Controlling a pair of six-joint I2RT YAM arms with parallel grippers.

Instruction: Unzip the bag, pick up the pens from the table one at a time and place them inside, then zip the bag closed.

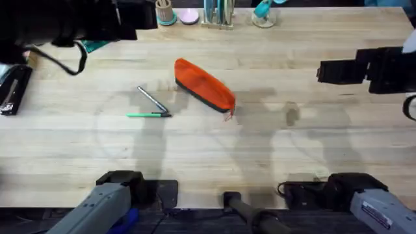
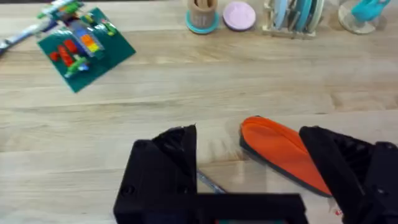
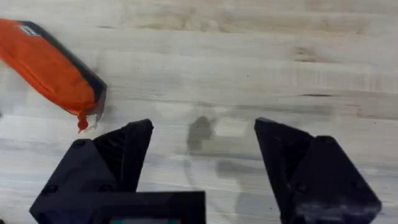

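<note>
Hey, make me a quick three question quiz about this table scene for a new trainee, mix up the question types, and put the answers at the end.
1. True or false: both pens already lie inside the orange bag.
2. Multiple choice: the green pen and the silver pen lie A) far apart, B) meeting at one end, C) stacked parallel.
3. Short answer: are the left gripper and the right gripper holding anything?

Key: 1. False, both lie on the table beside the bag. 2. B. 3. No, both have their fingers open over the table with nothing between them.
</note>
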